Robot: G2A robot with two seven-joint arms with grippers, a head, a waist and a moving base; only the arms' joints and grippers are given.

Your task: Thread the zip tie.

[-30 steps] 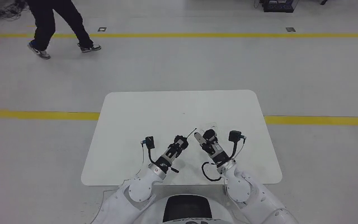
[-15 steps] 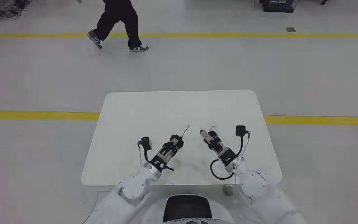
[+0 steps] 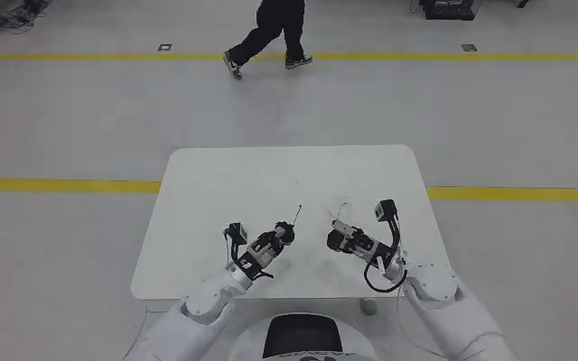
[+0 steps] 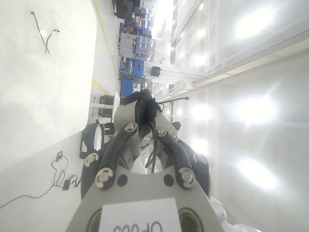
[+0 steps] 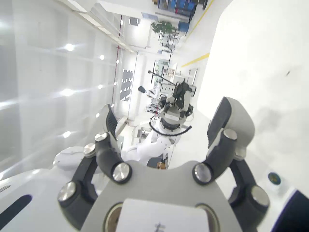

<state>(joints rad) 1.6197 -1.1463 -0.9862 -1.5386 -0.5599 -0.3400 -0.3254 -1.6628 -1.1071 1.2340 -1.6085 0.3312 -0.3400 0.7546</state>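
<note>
Change over the last second: both hands were close together above the near-middle of the counter [image 3: 271, 171], with the tie's free end at the right one. They now stand apart. The left hand [image 3: 285, 229] has barely moved, clenched on the zip tie [image 3: 295, 215], whose tail slants up toward the far side. The right hand [image 5: 166, 114] has swung to point left at it, released, with nothing between its fingers. No loop shows, so I judge the tie unthreaded and realignment needed. A clear bag [image 4: 43, 34] with two spare ties lies just beyond the right hand. Writing: a white sticker on each hand's base carries partly cropped print. No writing can be made out on the tie or bag.
</note>
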